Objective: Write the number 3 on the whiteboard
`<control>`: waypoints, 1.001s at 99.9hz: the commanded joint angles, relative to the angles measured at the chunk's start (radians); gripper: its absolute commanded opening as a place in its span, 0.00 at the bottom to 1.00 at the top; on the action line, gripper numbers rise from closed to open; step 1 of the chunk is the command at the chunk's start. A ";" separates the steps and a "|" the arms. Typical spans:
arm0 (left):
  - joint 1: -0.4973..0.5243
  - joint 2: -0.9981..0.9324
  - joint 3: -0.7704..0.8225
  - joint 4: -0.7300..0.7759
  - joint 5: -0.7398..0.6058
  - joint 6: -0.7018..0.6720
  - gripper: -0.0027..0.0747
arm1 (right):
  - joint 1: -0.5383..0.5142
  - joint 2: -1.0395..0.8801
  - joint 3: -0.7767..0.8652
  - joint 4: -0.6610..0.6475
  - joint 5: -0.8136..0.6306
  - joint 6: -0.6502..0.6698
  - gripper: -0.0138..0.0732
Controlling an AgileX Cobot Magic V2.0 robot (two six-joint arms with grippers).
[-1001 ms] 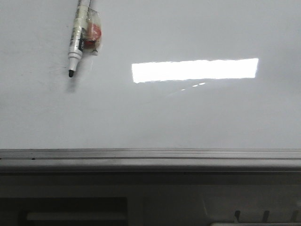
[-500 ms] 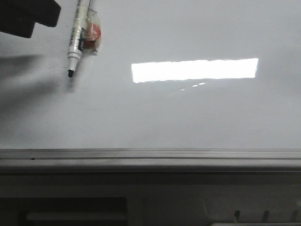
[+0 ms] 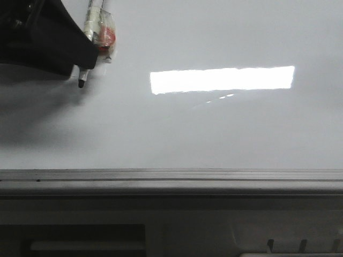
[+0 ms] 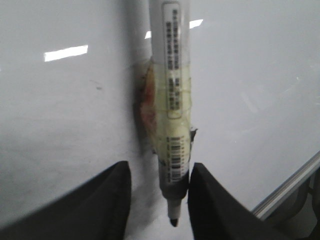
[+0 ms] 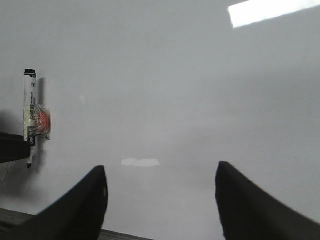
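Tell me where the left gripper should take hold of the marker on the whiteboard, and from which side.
Grip the marker on its lower barrel, just above the tip, below the taped red lump. It hangs nearly upright against the whiteboard, tip down, so close from the two sides. The left gripper is open, one finger either side of that section, and looks well placed.

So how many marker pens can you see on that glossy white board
1: a white-barrelled marker pen with tape and a red blob, at the glossy white whiteboard's upper left, between the left gripper's open fingers. None seems hidden.
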 commanded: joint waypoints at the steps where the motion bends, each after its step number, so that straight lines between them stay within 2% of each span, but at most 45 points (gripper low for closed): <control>1: -0.003 -0.007 -0.031 -0.008 -0.055 -0.010 0.09 | 0.002 0.017 -0.036 -0.002 -0.059 -0.012 0.64; 4: -0.003 -0.007 -0.031 0.000 -0.054 -0.010 0.01 | 0.002 0.017 -0.037 -0.002 -0.059 -0.012 0.64; 16: -0.003 -0.014 -0.033 0.006 -0.032 -0.008 0.01 | 0.009 0.017 -0.068 -0.002 -0.034 -0.017 0.64; 23: -0.005 -0.029 -0.052 0.006 0.032 0.035 0.01 | 0.031 0.021 -0.115 0.014 0.017 -0.080 0.64; 30: -0.034 -0.058 -0.079 0.006 0.116 0.151 0.01 | 0.068 0.043 -0.178 0.083 0.088 -0.211 0.64; 44: -0.147 -0.122 -0.141 0.008 0.291 0.476 0.01 | 0.155 0.152 -0.310 0.269 0.278 -0.524 0.64; 52: -0.226 -0.152 -0.155 0.031 0.347 0.658 0.01 | 0.197 0.244 -0.374 0.301 0.366 -0.604 0.64; 57: -0.275 -0.165 -0.157 0.060 0.344 0.715 0.01 | 0.219 0.297 -0.415 0.301 0.410 -0.636 0.64; 74: -0.384 -0.171 -0.157 0.159 0.329 0.731 0.01 | 0.269 0.424 -0.489 0.305 0.449 -0.715 0.64; 100: -0.395 -0.171 -0.157 0.159 0.280 0.729 0.01 | 0.385 0.497 -0.504 0.345 0.431 -0.726 0.64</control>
